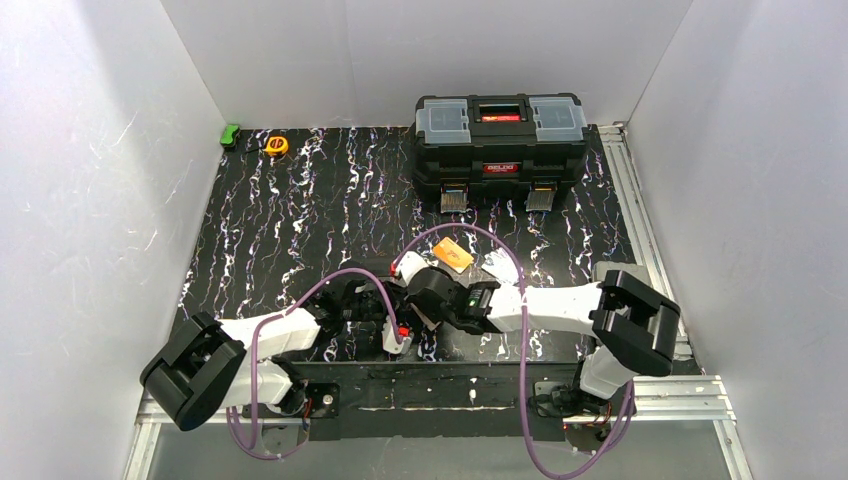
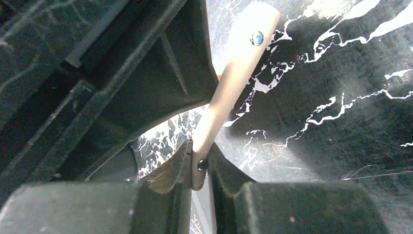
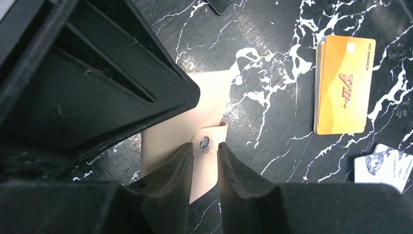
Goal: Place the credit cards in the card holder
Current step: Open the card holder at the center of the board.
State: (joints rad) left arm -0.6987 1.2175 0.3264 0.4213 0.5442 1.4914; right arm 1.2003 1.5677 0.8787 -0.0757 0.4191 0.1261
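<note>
- Left gripper [image 2: 199,157] fingers are clamped on the card holder [image 2: 234,80], which is seen edge-on. Its long axis runs from the fingertips away and to the right, with a blue snap at the far end.
- Right gripper [image 3: 203,148] fingers stand narrowly apart with the snap tab between the tips; whether they grip it cannot be told.
- Both arms meet at the near middle of the table [image 1: 300,220], and the card holder sits there.
- Orange card [image 3: 343,90] lies flat nearby, apart from the card holder, with its long axis running up-down in the right wrist view.
</note>
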